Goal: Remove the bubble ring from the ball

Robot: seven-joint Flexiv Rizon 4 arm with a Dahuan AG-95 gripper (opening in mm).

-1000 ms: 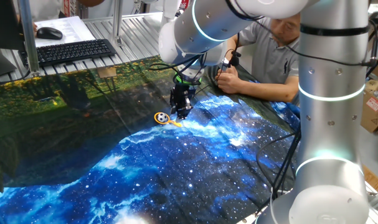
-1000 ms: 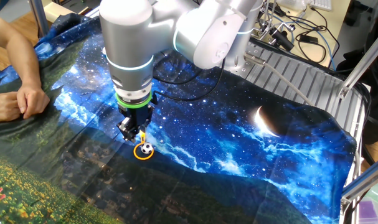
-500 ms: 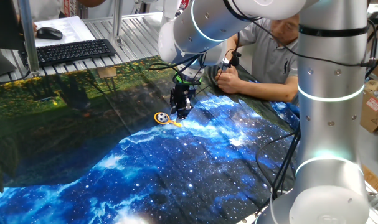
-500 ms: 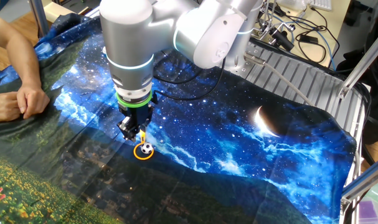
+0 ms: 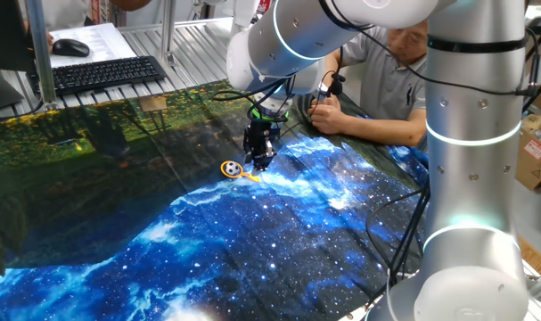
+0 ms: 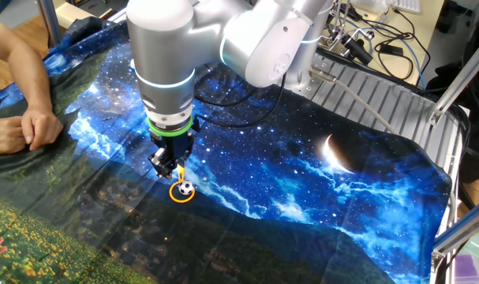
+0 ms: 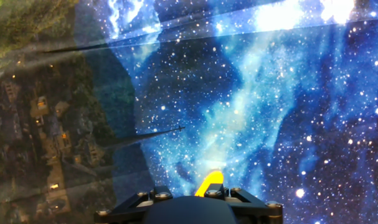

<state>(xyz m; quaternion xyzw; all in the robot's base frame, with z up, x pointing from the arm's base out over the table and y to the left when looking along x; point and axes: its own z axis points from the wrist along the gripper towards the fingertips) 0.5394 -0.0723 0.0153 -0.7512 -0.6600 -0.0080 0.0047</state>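
The ring (image 6: 181, 191) lies flat on the tabletop (image 6: 302, 181), around the ball (image 6: 187, 188). The gripper (image 6: 167, 167) stands low over the ring's handle (image 5: 250, 176), whose yellow end shows at the fingers in the hand view. Whether the fingers are apart or clamped cannot be told.

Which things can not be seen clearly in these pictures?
- Ball and hoop of the bubble ring: outside the hand view, which shows only the yellow handle tip.
- Gripper on the handle: fingertips too small in both fixed views, cut off in the hand view.
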